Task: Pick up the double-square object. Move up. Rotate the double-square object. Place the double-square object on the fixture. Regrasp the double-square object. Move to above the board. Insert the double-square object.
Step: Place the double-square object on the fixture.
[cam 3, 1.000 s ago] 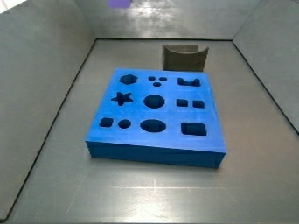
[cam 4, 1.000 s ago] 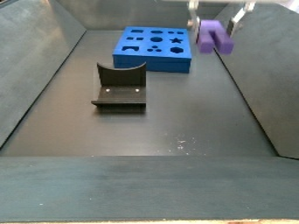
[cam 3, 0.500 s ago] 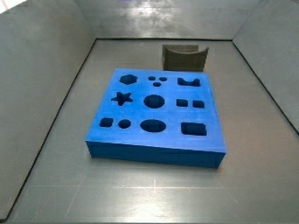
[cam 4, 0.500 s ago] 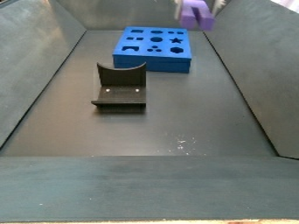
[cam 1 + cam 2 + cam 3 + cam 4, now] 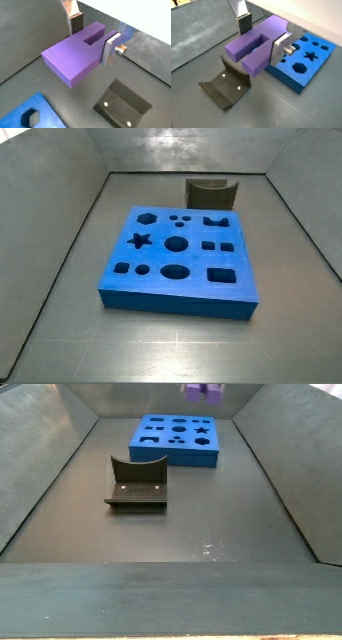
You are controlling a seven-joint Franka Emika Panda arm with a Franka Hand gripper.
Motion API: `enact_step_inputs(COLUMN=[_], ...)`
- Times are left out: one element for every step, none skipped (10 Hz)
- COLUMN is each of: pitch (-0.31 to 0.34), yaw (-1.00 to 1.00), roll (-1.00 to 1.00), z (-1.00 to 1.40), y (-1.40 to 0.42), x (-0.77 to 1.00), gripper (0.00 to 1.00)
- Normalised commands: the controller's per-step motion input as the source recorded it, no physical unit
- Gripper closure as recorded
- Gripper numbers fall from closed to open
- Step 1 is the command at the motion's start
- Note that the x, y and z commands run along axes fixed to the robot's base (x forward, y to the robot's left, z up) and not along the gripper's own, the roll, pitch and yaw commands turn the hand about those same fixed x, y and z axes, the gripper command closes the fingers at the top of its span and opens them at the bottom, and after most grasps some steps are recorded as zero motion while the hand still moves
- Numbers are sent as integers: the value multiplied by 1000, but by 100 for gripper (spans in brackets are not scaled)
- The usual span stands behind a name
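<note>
My gripper [image 5: 92, 36] [image 5: 262, 37] is shut on the double-square object [image 5: 70, 57] [image 5: 254, 50], a lavender block with a notch running between the fingers. One silver finger [image 5: 110, 47] presses its side; the other finger [image 5: 75, 22] sits on the opposite face. The piece hangs high in the air: only its lower edge [image 5: 203, 390] shows at the top rim of a side view. Below it lie the dark fixture [image 5: 228, 87] [image 5: 123, 107] [image 5: 138, 484] [image 5: 210, 194] and the blue board [image 5: 308, 62] [image 5: 27, 115] [image 5: 178, 439] [image 5: 181, 253] with its shaped holes.
Grey sloping walls [image 5: 60, 238] [image 5: 287, 454] enclose the dark floor on both sides. The fixture stands a short way off the board's end, on the floor [image 5: 187, 534].
The gripper has risen with the double-square object, which was already in the air and is now at the very top rim of the side view. Board and fixture have not moved.
</note>
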Motion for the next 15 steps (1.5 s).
enact_step_inputs(pitch=[83,97,117,129,142,319,314,294,302,315,316,316,317,250,214], yaw=[19,19,20,19,21,209,202,133,97,66,19,-22,-52,-112,-134], roll=[-87,-84,-79,-75,-69,-1000,-1000,-1000,-1000,-1000,-1000,-1000,-1000,-778,-671], z=[73,69,62,58,54,-425,-459,-336,-222,-155,-112,-78,-55,-32,-25], y=[-223,-207,-181,-166,-147,860,937,848,762,665,484,329,232,75,51], x=[1000,1000,1000,1000,1000,1000,1000,1000,1000,1000,948,882,841,736,694], gripper=[100,100,100,100,100,100,100,100,100,100,100,100,100,100,100])
